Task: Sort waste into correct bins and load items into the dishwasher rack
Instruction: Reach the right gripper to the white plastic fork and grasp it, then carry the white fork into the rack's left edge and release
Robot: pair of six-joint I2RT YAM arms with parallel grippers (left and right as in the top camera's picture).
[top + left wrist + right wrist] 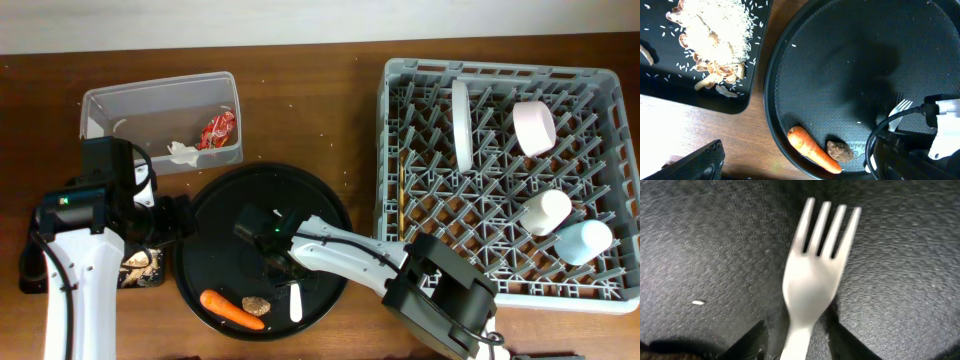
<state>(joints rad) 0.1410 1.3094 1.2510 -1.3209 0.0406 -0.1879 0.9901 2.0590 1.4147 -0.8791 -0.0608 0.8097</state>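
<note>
Fork [812, 280] between right fingers [845, 342], carrot [232, 310] nearby

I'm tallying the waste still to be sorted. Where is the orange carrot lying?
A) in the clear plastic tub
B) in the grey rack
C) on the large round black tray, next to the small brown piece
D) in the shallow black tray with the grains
C: the carrot lies on the round black tray, close to its rim, with the small brown piece right next to it.
</note>
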